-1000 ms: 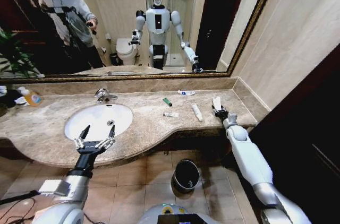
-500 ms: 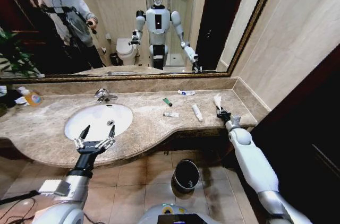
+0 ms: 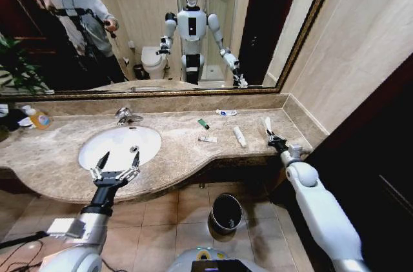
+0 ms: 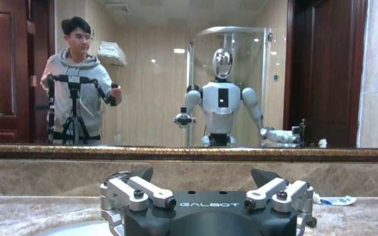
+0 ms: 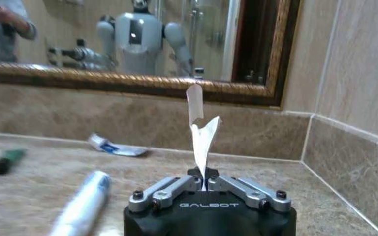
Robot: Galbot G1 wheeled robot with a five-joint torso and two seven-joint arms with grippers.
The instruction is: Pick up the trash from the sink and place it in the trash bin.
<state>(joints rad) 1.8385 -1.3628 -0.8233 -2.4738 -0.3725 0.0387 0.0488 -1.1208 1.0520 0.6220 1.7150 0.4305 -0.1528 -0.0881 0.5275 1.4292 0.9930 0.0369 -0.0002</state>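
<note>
The right gripper [image 3: 270, 138] pinches a thin white sachet [image 5: 200, 132] upright between closed fingers, above the marble counter [image 3: 174, 149] well right of the oval sink [image 3: 120, 146]. On the counter between lie a green stick [image 3: 203, 124], a white tube [image 3: 239, 136], a flat sachet [image 3: 208, 138] and a white-and-blue tube [image 5: 116, 146]. The left gripper [image 3: 116, 167] hovers over the sink's front rim, fingers spread wide. The round black bin [image 3: 226, 213] stands on the tiled floor below.
</note>
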